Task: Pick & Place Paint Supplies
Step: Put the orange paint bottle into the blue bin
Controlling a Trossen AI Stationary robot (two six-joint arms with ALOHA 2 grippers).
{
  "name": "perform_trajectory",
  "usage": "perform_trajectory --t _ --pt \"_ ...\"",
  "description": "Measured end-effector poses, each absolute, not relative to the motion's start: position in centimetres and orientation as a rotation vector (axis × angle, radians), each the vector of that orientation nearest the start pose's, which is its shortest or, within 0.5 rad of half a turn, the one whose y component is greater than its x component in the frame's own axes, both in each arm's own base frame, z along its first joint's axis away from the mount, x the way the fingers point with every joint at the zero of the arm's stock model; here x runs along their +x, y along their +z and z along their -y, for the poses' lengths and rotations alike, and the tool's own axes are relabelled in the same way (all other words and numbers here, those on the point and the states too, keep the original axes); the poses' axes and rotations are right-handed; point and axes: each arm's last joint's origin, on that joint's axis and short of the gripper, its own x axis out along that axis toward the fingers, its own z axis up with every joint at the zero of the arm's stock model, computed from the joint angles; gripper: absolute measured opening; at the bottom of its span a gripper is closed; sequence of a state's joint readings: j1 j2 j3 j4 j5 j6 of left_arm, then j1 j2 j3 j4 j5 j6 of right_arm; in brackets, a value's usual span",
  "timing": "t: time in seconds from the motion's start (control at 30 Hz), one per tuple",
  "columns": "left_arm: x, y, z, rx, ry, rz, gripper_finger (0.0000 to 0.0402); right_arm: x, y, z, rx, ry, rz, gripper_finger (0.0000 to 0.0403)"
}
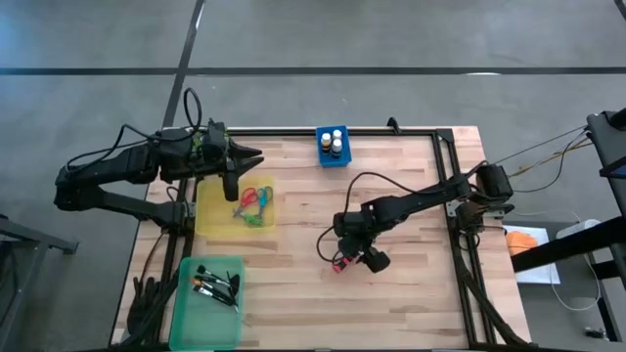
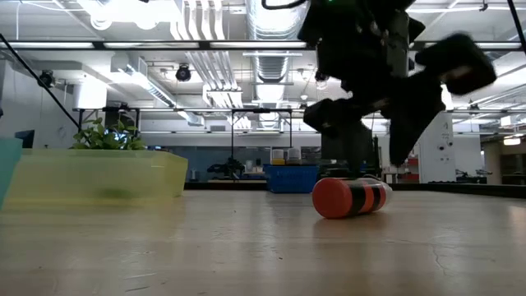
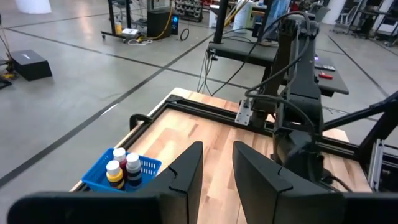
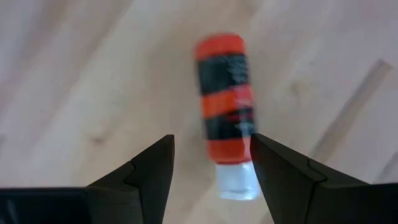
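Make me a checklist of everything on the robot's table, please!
Surface: wooden table, black frame round it.
Job's things: red bottle lying on its side; bottles in blue basket; scissors in yellow tray; brushes in green bin.
Clutter: nothing seen.
End effectors: right end effector open over the red bottle, not touching; left end effector over the yellow tray, empty, fingers slightly apart.
Cables: black cable looping along right arm.
Surroundings: grey floor; plant behind the tray.
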State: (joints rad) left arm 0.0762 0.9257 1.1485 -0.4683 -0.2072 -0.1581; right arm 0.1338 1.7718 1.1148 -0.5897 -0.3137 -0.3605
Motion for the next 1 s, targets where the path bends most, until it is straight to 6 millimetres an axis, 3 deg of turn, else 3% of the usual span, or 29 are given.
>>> perform_trajectory --t 0.33,1.0 --pt "18.0 40.2 -1.5 -0.144 0.277 -0.229 0.0099 31.3 15.1 -4.9 -0.253 0.551 -1.222 0.0210" --pt "18.0 40.2 -1.6 -0.159 0.281 -0.227 0.0099 31.1 14.1 -4.7 -0.253 0.500 -1.184 0.0210"
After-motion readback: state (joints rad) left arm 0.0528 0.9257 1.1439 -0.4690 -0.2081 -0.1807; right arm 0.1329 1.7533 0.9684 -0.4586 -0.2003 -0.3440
